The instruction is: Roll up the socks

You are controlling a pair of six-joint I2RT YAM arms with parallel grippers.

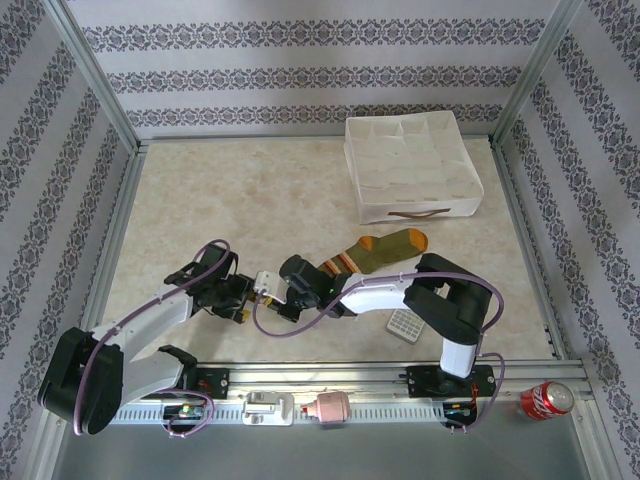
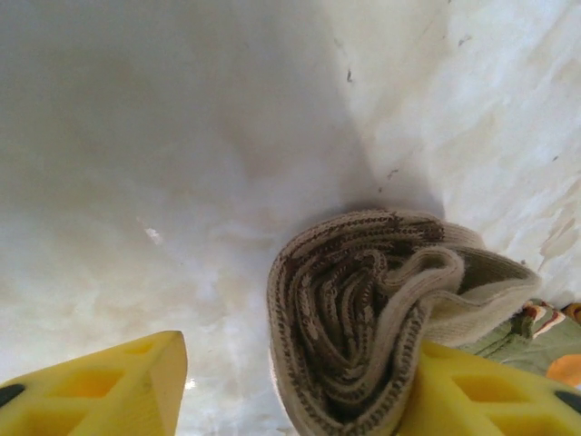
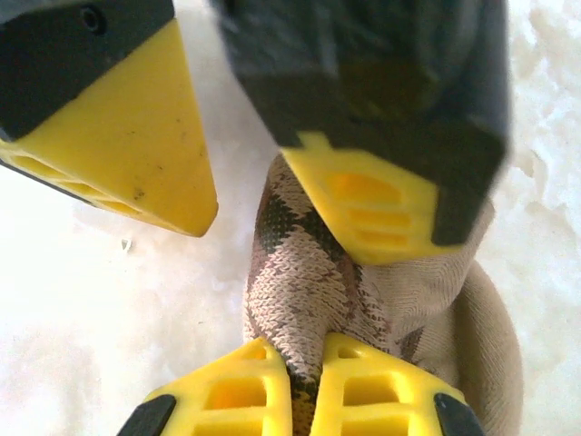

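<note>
Overhead view: both arms are bending inward, wrists close together, over the near middle of the table; the olive green sock is lying flat just beyond them, its orange toe at the right end, near the white divided box. Left wrist view: the brown argyle sock is resting on the table as a tight coil, its spiral end facing the camera; the left gripper is standing with its fingers apart, one finger touching the coil, the other clear of it. Right wrist view: the right gripper is pinching a fold of the argyle fabric, its fingers pressing together on it.
</note>
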